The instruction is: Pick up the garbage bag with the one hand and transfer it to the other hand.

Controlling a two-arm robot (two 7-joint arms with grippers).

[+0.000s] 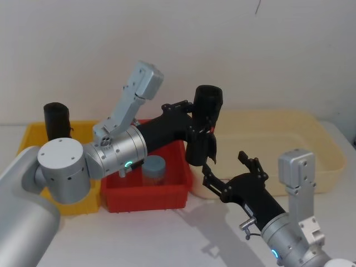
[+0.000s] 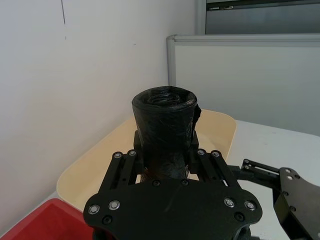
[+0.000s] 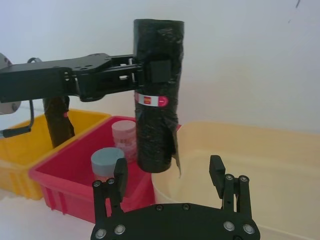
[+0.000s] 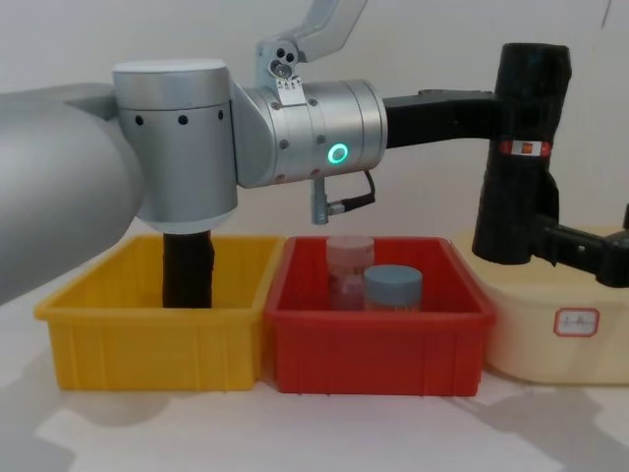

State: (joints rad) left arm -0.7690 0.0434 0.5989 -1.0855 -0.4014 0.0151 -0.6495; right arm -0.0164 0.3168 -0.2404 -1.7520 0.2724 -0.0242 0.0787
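My left end effector (image 1: 198, 127) is pinched around the upper half of the garbage bag (image 1: 208, 108), holding the roll upright in the air over the boundary between the red bin (image 4: 373, 354) and the cream tub (image 4: 550, 344). The red-and-white band (image 3: 150, 100) sits just under my fingers. My right end effector (image 1: 229, 169) is spread wide at the roll's lower end, with one finger on each side. It is not clamped on the roll, and I cannot tell whether a finger touches it.

The white surface (image 4: 295, 433) carries three containers in a row: a yellow bin (image 4: 98, 324) on my left, the red bin beside it, then the cream tub with a small label on its front. A black roll (image 4: 187, 270) with a red mark on its side stands in the yellow bin. A jar with a grey-blue lid (image 4: 393, 285) and a pinkish jar (image 4: 349, 261) stand in the red bin. A bare white wall (image 1: 83, 44) rises directly behind the surface. To my right stands a pale partition panel (image 2: 250, 85) with a grey frame.
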